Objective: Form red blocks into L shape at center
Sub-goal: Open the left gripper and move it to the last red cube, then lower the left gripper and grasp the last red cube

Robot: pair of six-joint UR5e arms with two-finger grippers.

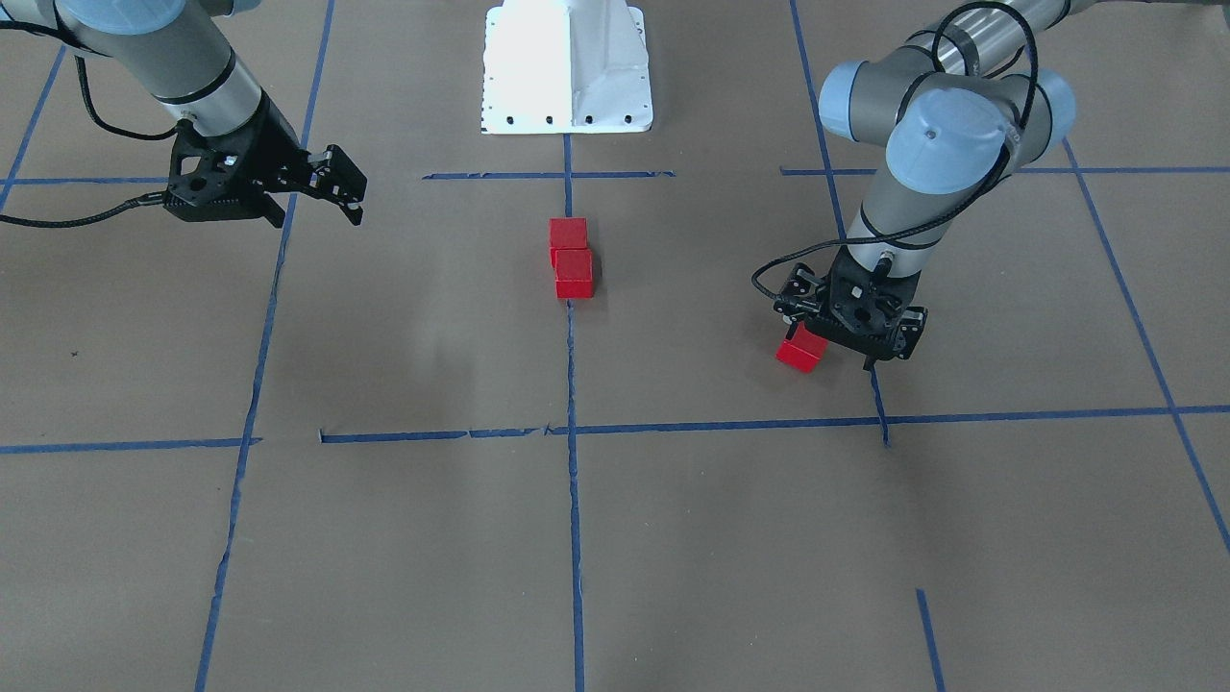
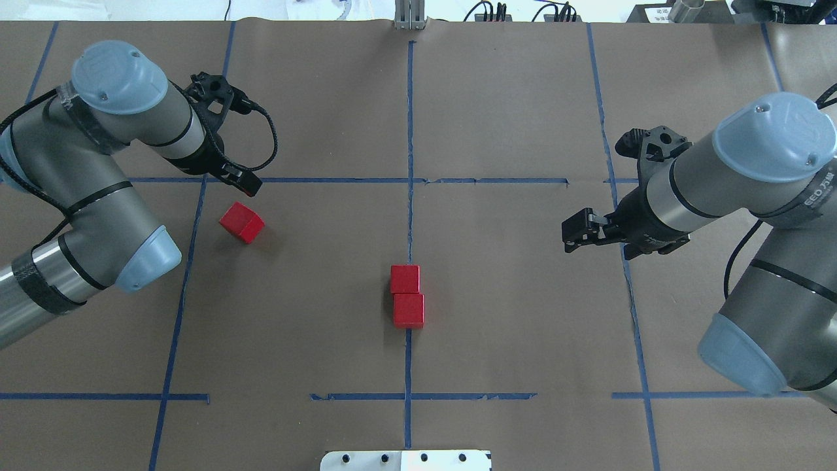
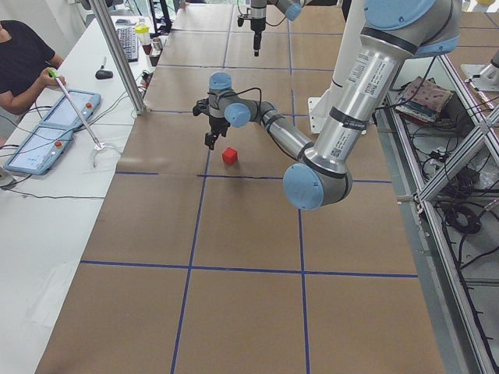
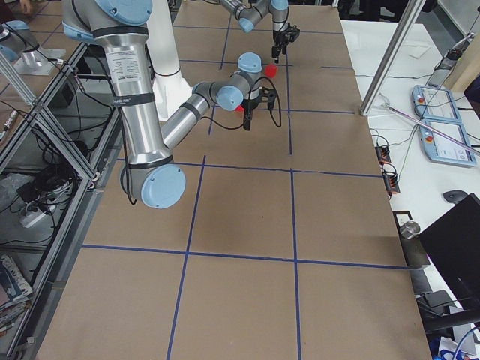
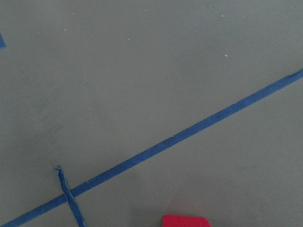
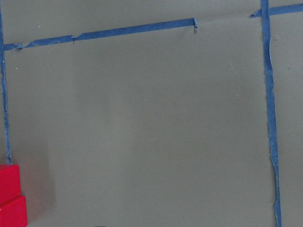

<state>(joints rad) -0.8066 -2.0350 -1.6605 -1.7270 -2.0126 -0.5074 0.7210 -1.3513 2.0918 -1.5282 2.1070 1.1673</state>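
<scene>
Two small matte red cubes (image 2: 405,279) (image 2: 409,309) touch on the blue tape line (image 2: 410,131), mid brown paper counter (image 2: 523,314). Third red cube (image 2: 242,222) lies loose near the left pincer (image 2: 245,185), whose spread cannot be determined. Right pincer (image 2: 569,235) is wide and empty.

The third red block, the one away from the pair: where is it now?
The third block lies on the left in the overhead view, close beside the left gripper, well apart from the pair on the center line.
</scene>
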